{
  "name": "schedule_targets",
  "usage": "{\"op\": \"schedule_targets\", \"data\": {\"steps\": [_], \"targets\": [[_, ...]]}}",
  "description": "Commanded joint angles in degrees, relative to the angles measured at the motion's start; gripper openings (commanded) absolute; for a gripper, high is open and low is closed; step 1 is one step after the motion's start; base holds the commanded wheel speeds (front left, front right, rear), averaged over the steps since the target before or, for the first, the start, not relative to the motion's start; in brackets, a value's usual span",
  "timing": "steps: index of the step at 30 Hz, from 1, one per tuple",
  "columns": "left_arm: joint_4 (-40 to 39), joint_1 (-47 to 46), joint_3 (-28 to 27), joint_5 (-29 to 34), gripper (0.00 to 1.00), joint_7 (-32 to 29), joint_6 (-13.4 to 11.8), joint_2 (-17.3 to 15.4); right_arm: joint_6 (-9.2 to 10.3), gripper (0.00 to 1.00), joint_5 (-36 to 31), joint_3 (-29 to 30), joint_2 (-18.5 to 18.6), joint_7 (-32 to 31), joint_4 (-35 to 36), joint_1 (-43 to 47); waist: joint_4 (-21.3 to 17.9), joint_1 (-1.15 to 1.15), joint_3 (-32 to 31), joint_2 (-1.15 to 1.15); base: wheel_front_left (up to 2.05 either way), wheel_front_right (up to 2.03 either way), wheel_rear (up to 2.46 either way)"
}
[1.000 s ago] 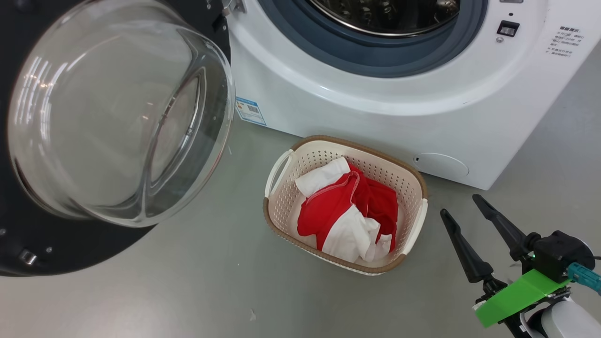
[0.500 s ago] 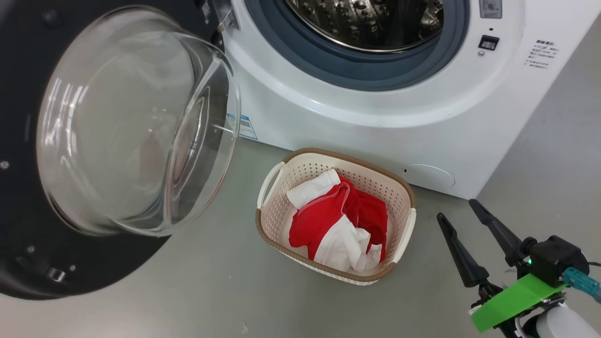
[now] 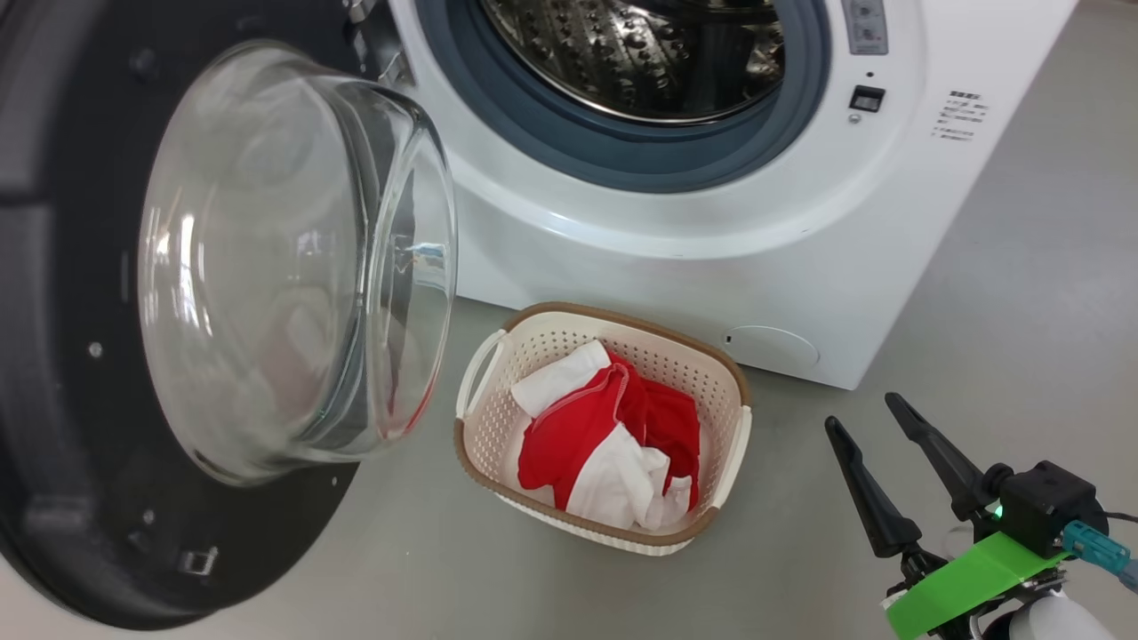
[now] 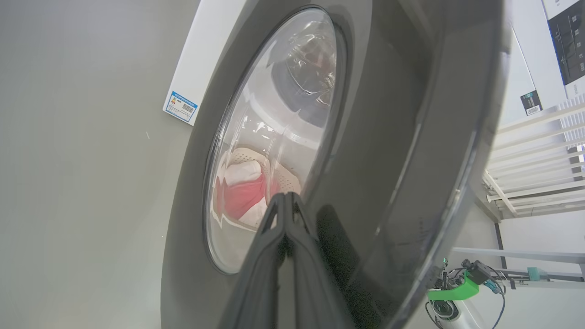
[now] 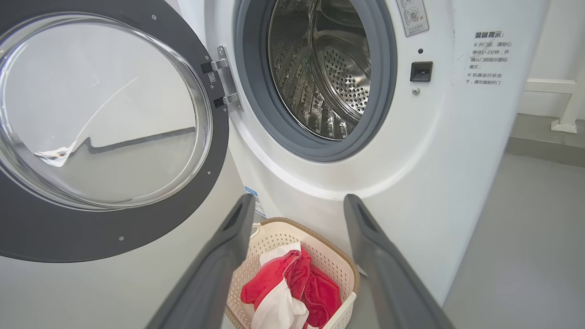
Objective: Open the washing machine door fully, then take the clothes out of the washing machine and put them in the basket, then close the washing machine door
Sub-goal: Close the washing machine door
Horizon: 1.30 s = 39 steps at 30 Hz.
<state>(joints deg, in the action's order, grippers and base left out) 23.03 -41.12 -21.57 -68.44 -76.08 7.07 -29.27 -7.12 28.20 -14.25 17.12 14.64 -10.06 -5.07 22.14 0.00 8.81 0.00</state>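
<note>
**A:** At our left, our left claw, fingers pressed together on nothing, points at the outer face of the large round black-rimmed door with its bulging glass bowl, which stands wide open.

**B:** So we push rightward, toward the big white front-loading washing machine. Clothes?

**A:** The soft red and white clothes lie in the small cream perforated basket on the floor before it.

**B:** Our right claw hangs spread wide, empty, right of the basket, farther from that door.
</note>
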Motion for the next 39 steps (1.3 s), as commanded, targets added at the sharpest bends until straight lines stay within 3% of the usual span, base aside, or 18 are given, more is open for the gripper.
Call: {"op": "schedule_targets", "data": {"steps": [1,20,39], "targets": [[-3.1,0.5,-0.4,-1.2,0.0,-0.8,0.4,-2.7,-0.36,1.0,-0.5,-0.9,0.3,0.4,1.3,0.6,-1.0,0.0,-0.6,0.0,0.0,0.0,0.0],[-16.4,2.2,9.6,-6.4,0.0,2.4,0.4,2.3,-0.36,1.0,-0.6,0.0,-0.8,0.4,1.5,0.7,-8.1,0.0,-1.0,0.0,0.0,0.0,0.0],[-15.1,-1.9,19.2,-3.8,0.0,17.4,0.4,7.0,-0.36,1.0,-0.7,0.5,-1.9,0.4,1.6,-0.3,-16.6,0.0,0.1,0.0,0.0,0.0,0.0]]}}
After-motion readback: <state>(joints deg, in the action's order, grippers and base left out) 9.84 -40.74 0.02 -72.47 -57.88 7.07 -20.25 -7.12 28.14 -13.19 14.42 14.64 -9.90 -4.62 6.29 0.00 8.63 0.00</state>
